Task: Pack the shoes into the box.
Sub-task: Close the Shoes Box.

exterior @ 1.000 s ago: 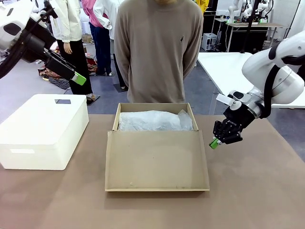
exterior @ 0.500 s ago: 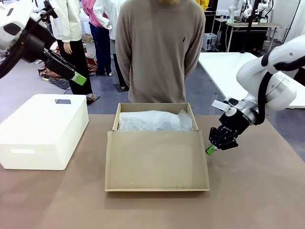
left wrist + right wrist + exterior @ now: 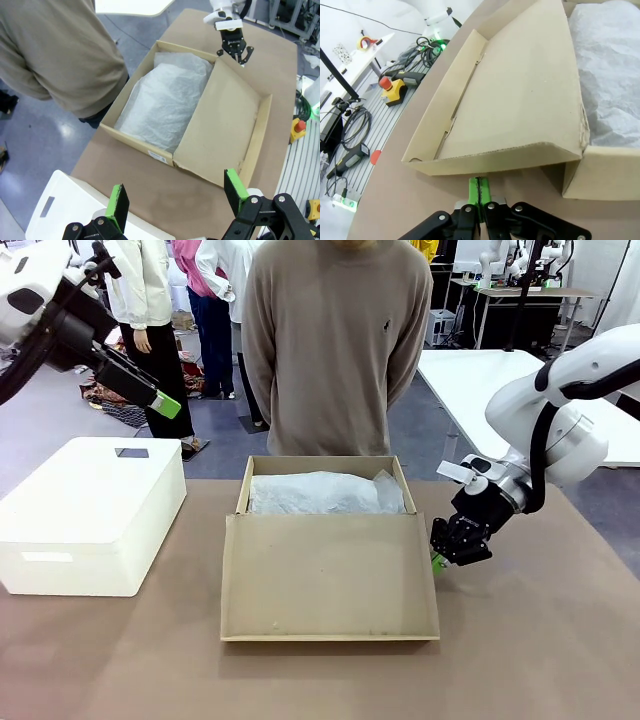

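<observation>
A brown table (image 3: 540,640) is shared with a person (image 3: 335,350) standing at its far side. At the left a white box (image 3: 90,510) is set, well apart from the work. Above it the left gripper (image 3: 163,403) is held high, fingers spread wide and empty. In the middle the box (image 3: 320,463) is placed, lined with bulging tissue paper (image 3: 320,493). Whether the shoes are covered by it cannot be told. Its flap lid (image 3: 328,575) is laid open toward the robot, so closing is judged to be left. Just beside the flap's right edge the right gripper (image 3: 438,560) is held low, fingers pressed together, nothing gripped.
</observation>
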